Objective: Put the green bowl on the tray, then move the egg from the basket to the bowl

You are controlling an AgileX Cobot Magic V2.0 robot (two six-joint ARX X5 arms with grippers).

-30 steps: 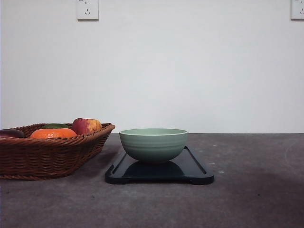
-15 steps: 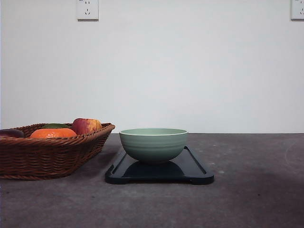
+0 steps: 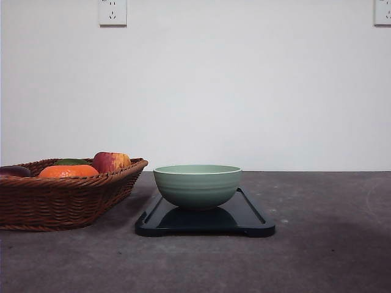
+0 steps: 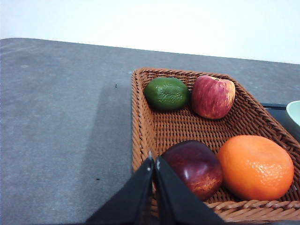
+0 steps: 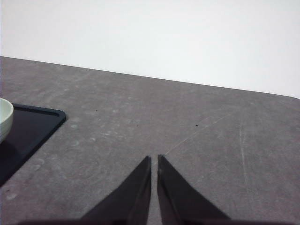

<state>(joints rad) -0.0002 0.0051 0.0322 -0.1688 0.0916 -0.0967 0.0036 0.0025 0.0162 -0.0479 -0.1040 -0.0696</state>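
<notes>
A bare test bench: grey table (image 3: 330, 256), blank white wall (image 3: 244, 91), 2 wall sockets (image 3: 112, 12).

Dark grey, faintly scuffed table (image 3: 330, 244), brown wicker basket (image 3: 61, 198) resting at its left, glossy black tray (image 3: 250, 221) lying just beside the basket near the middle, right side bare.

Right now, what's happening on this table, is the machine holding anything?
Nothing is held. The round pale green bowl already sits on the glossy black rectangular tray. Beside it, the brown woven wicker basket holds a lime, a red apple, a dark red fruit and an orange; no egg is visible among them. The left tool hangs shut over the basket's near rim, and the right tool is shut above bare table.
</notes>
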